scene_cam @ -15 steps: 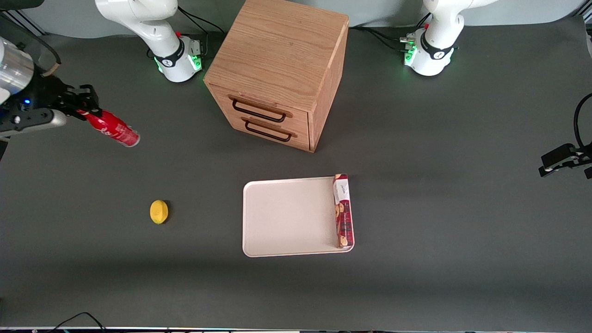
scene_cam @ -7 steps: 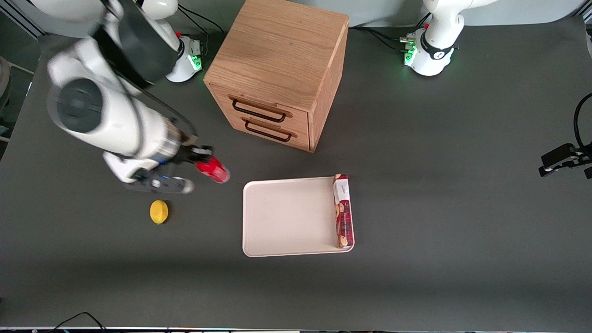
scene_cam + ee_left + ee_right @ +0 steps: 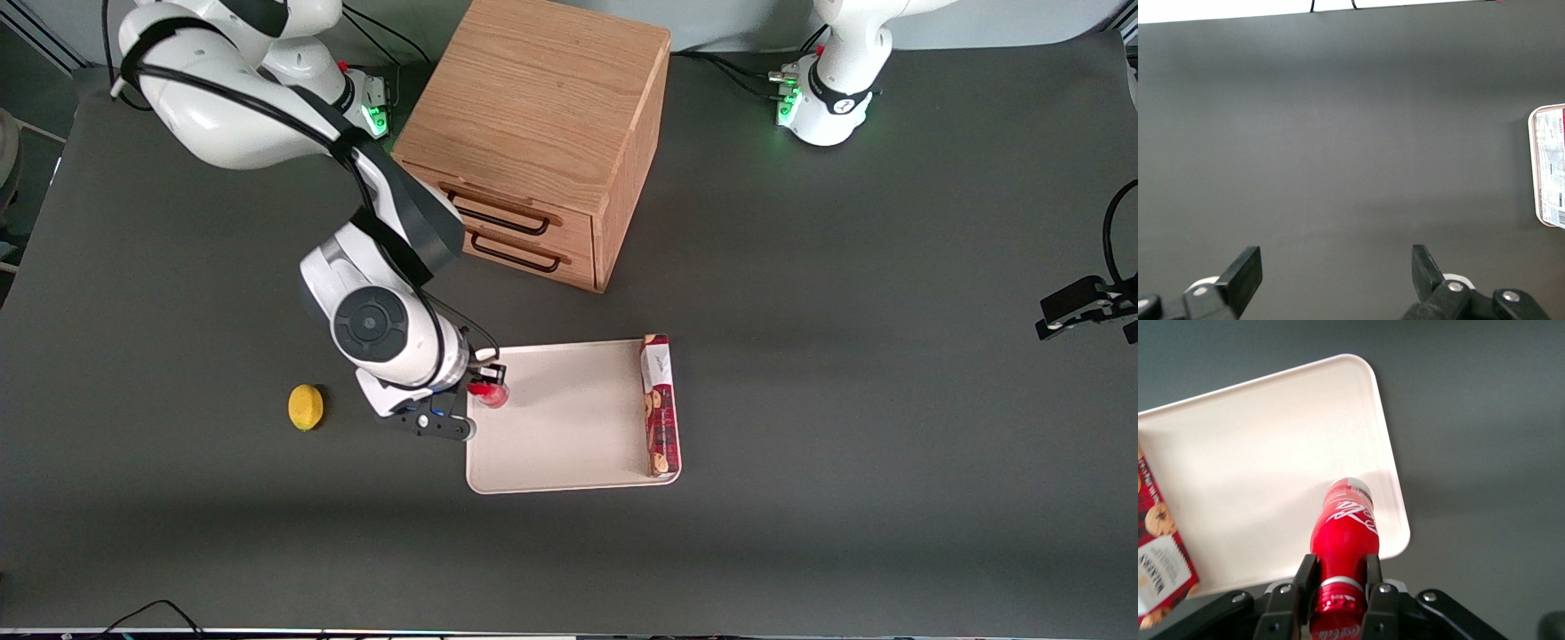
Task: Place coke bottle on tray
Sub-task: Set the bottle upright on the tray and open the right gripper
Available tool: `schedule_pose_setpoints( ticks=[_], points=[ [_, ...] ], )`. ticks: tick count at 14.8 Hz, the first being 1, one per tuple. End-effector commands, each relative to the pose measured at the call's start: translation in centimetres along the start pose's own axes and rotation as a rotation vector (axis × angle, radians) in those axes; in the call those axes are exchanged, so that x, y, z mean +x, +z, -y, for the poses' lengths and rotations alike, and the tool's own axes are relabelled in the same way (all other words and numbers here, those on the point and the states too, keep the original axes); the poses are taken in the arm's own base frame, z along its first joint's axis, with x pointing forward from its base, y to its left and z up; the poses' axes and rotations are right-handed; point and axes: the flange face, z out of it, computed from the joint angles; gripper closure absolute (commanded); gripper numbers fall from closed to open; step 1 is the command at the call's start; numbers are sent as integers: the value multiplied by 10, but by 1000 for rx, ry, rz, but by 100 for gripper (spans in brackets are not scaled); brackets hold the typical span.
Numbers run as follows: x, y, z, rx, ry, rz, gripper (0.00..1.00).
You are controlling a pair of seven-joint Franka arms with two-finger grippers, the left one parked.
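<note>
While clamped on the coke bottle (image 3: 1343, 535), pincer (image 3: 1337, 588) above tray (image 3: 1258, 440) edge

A big wooden box with two drawers (image 3: 533, 142) stands on the dark table (image 3: 889, 400). A small yellow lemon (image 3: 306, 407) lies nearer the front camera, toward the working arm's end. A long red cookie box (image 3: 660, 405) lies nearer too.

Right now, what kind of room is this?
Probably a robot lab, set up for practice. A robot arm's hand holds a red coke bottle over a white tray, on a dark table with a wooden drawer box.
</note>
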Motion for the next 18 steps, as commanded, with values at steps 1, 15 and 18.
schedule_pose_setpoints(
  ticks=[1, 15, 18],
  points=[
    [0, 19, 5, -7, 16, -35, 100],
    [-78, -227, -62, -26, -70, -81, 0],
    [-102, -288, -138, -77, -127, -12, 0]
  ],
)
